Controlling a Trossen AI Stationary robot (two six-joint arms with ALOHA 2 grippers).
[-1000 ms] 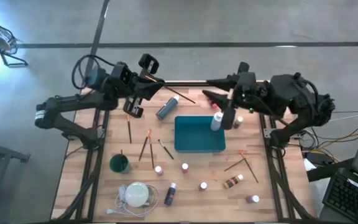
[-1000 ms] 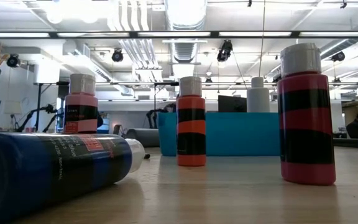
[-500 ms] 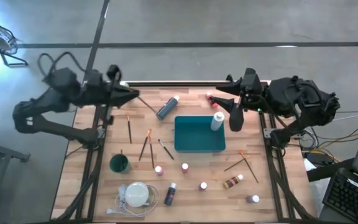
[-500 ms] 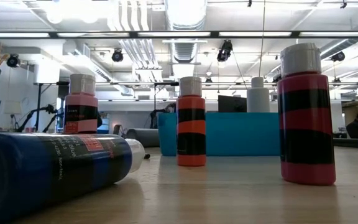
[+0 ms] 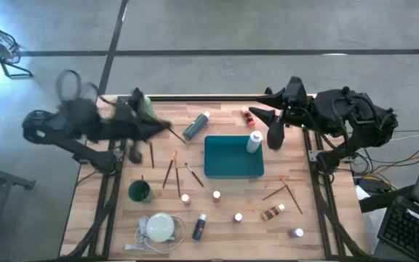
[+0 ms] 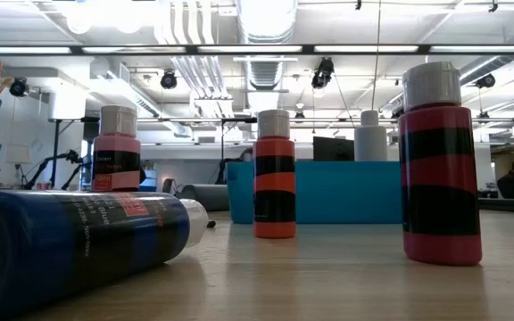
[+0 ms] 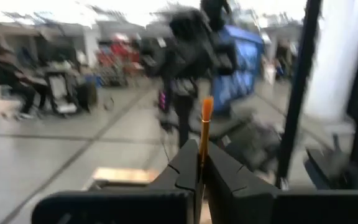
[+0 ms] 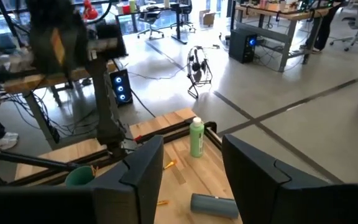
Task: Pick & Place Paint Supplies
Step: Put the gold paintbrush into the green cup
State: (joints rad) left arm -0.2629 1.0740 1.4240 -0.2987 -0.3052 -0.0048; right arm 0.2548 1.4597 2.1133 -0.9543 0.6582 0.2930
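My left gripper (image 5: 163, 129) hovers over the table's far left part, shut on a thin brush (image 7: 205, 124) whose orange end sticks out past the fingertips. My right gripper (image 5: 264, 125) hangs open above the far right, beside the teal tray (image 5: 228, 166), with nothing between its fingers (image 8: 188, 152). A white bottle (image 5: 254, 140) stands upright in the tray's far right corner. A grey-blue bottle (image 5: 195, 126) lies on its side near the tray. Several small bottles, among them an orange one (image 6: 275, 174), stand on the near half, and loose brushes (image 5: 172, 171) lie there. My left gripper pinches the brush's shaft (image 7: 202, 148) between its two fingers. The brush runs along the fingers, and its orange end (image 7: 207, 107) reaches well beyond the tips. The gripper points about level, toward the table's right. The brush is lifted clear of the table.
A green bottle (image 5: 145, 107) stands at the far left corner and a red one (image 5: 248, 116) lies on its side near the far edge. A green cup (image 5: 139, 191) and a white disc with a cord (image 5: 158, 227) sit near left. More brushes (image 5: 286, 189) lie near right.
My left gripper has swung from the far middle toward the table's left edge and then nearer, turning as it went, and has carried the brush along. My right gripper has drawn a little away from the white bottle, which stays upright in the tray.
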